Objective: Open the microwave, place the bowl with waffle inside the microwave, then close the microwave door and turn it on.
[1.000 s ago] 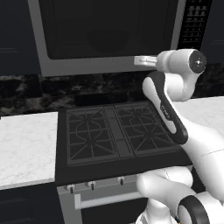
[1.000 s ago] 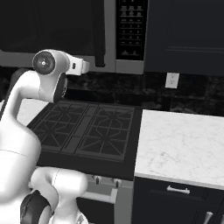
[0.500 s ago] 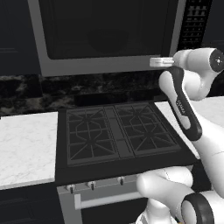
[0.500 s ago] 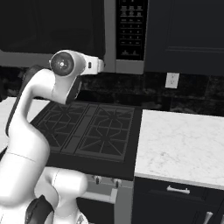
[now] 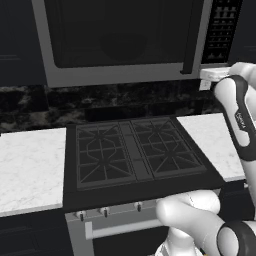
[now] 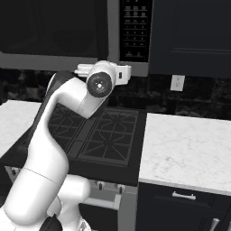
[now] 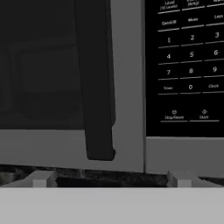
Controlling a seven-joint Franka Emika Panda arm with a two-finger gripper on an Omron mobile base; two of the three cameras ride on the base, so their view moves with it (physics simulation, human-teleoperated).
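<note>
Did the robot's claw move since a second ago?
Yes. In the left base view the claw slid right along the microwave's bottom edge, from under its window to below the button panel.

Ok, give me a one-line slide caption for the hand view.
Open gripper facing the closed microwave door, its bar handle beside the button panel.

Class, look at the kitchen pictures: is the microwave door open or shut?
Shut. The microwave door lies flush in its grey frame, its bar handle beside the button panel.
</note>
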